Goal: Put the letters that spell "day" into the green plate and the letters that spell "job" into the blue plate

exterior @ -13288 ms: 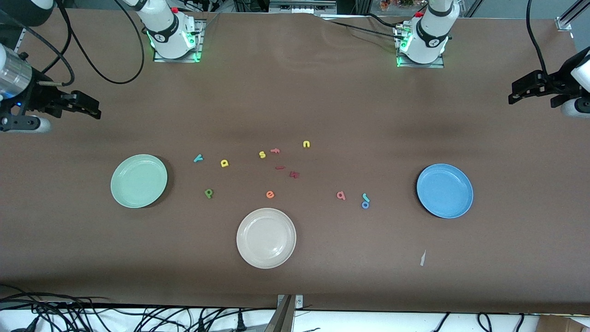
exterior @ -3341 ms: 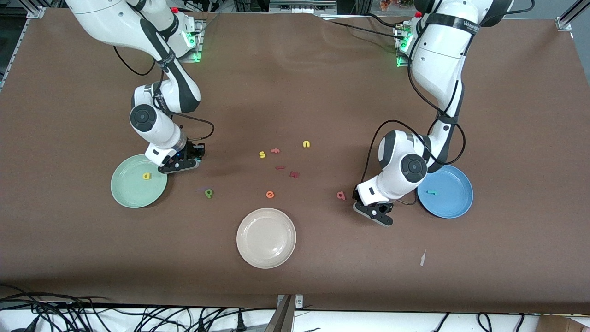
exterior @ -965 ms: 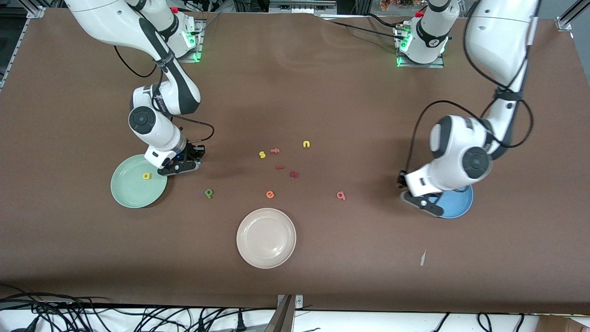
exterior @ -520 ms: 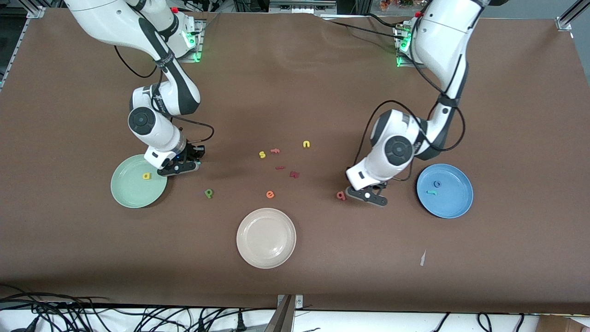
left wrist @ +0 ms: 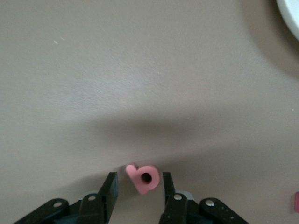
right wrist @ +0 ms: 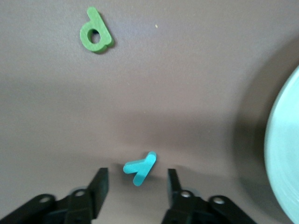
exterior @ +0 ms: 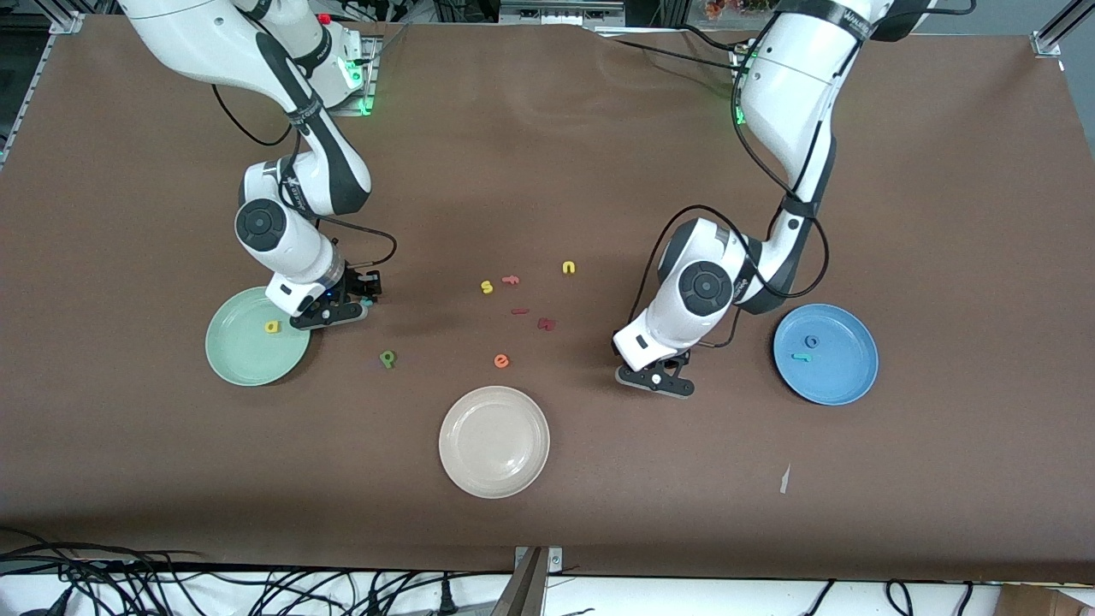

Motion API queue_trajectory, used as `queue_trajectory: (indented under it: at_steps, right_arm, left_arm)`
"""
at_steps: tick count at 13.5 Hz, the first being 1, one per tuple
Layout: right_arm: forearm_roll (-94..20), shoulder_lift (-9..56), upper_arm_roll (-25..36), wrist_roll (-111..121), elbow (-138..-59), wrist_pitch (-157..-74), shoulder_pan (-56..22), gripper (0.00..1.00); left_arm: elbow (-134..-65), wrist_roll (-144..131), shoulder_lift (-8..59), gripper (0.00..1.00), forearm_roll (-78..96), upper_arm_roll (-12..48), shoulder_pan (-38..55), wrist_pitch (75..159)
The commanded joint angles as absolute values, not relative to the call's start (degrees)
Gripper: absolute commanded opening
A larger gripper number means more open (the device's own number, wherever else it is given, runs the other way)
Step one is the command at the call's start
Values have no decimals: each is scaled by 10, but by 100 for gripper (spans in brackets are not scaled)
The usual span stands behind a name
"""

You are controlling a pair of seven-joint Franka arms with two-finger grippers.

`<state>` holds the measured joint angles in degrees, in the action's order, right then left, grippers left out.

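Pink b (left wrist: pixel 144 177), L end effector (left wrist: pixel 138 189) straddling, open

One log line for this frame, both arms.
left tool: open around pink b | right tool: open around teal y | green plate: yellow a | blue plate: j, o

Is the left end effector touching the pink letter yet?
Apart. In the left wrist view the open left end effector straddles the pink letter, with bare table visible between the letter and each finger.
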<state>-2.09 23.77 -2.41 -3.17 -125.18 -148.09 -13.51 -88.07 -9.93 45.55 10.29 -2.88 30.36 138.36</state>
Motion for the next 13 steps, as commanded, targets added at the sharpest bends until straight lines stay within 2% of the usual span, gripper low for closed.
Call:
queue_trajectory:
  at_steps: [1,8,12,13]
  right_arm:
    - [-29,251,-26,-34,-1232,-1472,-131,63]
    - [-29,278,-26,-35,-1216,-1477,-133,63]
    - [-28,279,-26,-33,-1216,-1474,-133,60]
    - [-28,279,-26,-32,-1216,-1474,-133,57]
  left_arm:
    - [-861,-113,475,47,108,-39,317,1395]
    - [-866,-106,483,61,105,-40,317,1397]
    - [-867,-106,486,61,105,-40,317,1397]
    - [-867,-106,486,56,105,-40,317,1397]
